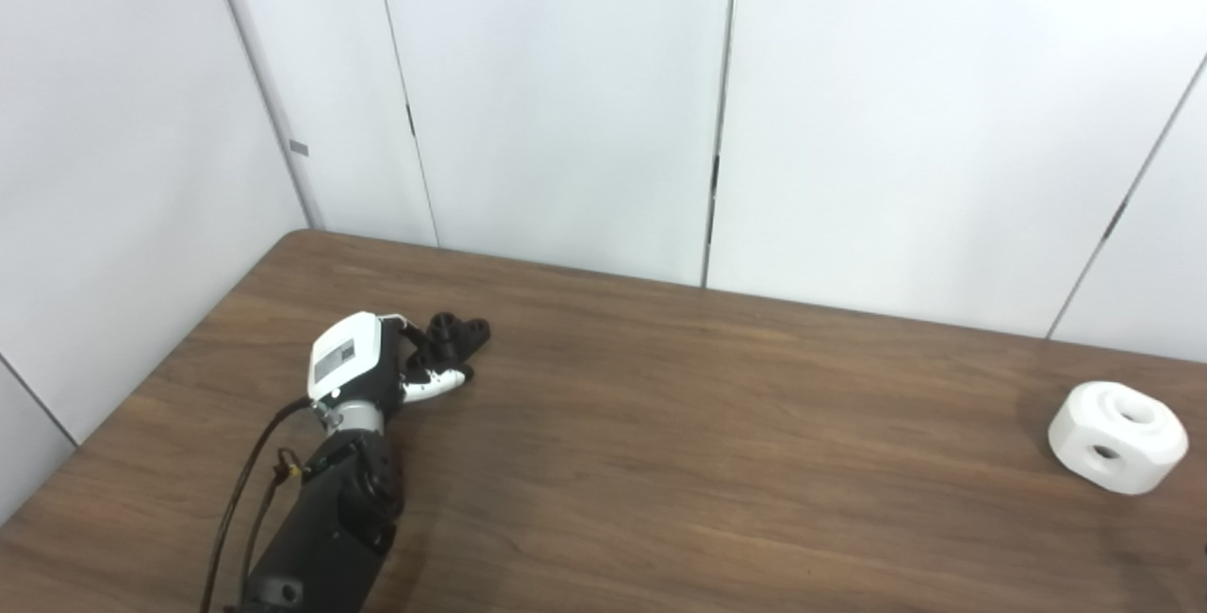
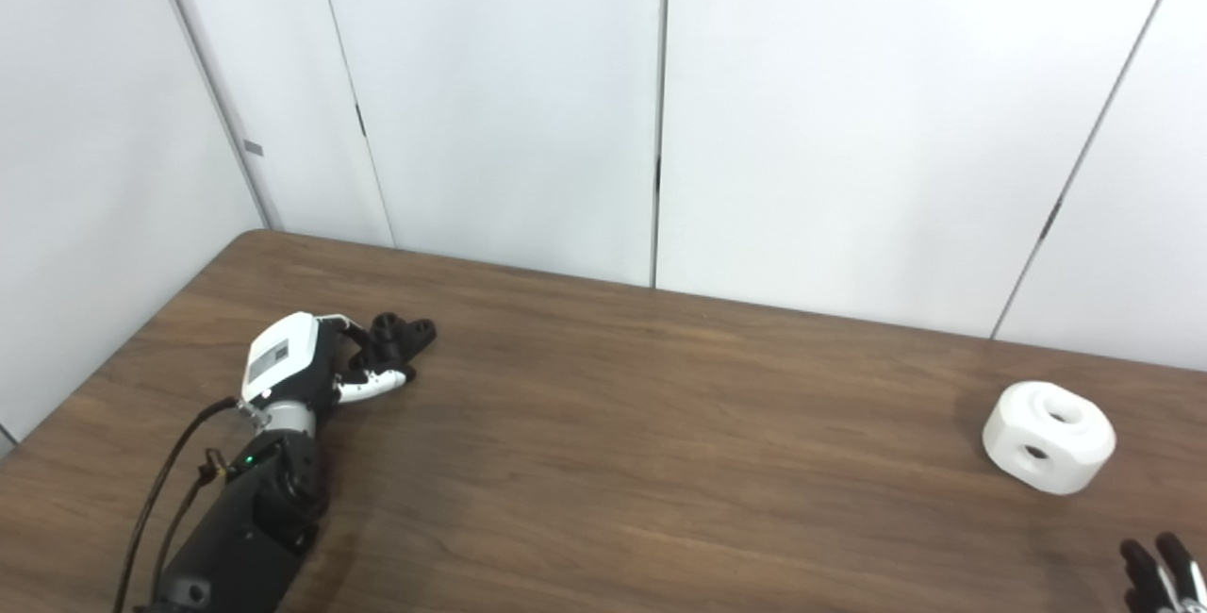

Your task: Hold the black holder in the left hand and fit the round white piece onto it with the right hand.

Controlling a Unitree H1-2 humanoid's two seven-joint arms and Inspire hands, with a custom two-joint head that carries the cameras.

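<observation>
No legible text, brand, number or sign anywhere. Grey rectangular label on white back plate of left hand (image 1: 345, 360): print too small to read. Small grey tag on pale wall panel (image 1: 299, 148): blank or unreadable.

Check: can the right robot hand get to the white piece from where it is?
Probably yes. The right robot hand sits at the bottom right corner, near the round white piece, with only bare table between. Its grip state cannot be seen.
</observation>
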